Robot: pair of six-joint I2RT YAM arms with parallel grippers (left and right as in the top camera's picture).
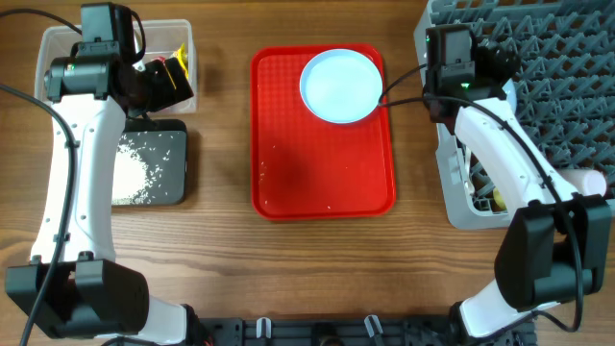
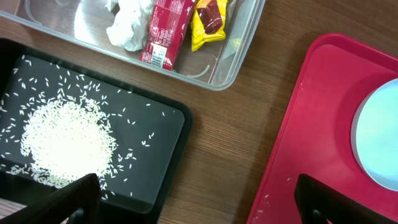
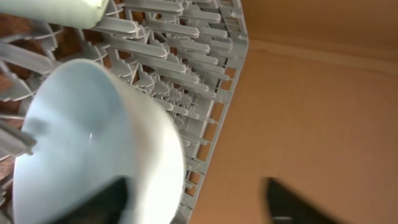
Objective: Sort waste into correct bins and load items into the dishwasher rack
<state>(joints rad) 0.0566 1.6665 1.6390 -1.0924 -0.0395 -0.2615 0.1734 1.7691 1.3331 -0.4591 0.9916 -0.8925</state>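
My right gripper (image 3: 199,208) is open at the grey dishwasher rack (image 1: 567,86). One finger is inside a light blue bowl (image 3: 87,143) that lies tilted among the pegs, and the other is out over the wood. My left gripper (image 2: 208,205) is open and empty, above the near edge of the clear tub. White rice (image 2: 65,143) is heaped in the black tray. The clear tub (image 2: 230,68) holds a crumpled tissue (image 2: 130,25), a red wrapper (image 2: 165,31) and a yellow wrapper (image 2: 208,22). A light blue plate (image 1: 341,85) sits on the red tray's far end.
A few stray grains lie on the red tray (image 1: 322,173). A white cup (image 1: 581,181) lies at the rack's near right, and something yellow (image 1: 500,200) shows in the rack's near corner. The right arm reaches across the rack's left side.
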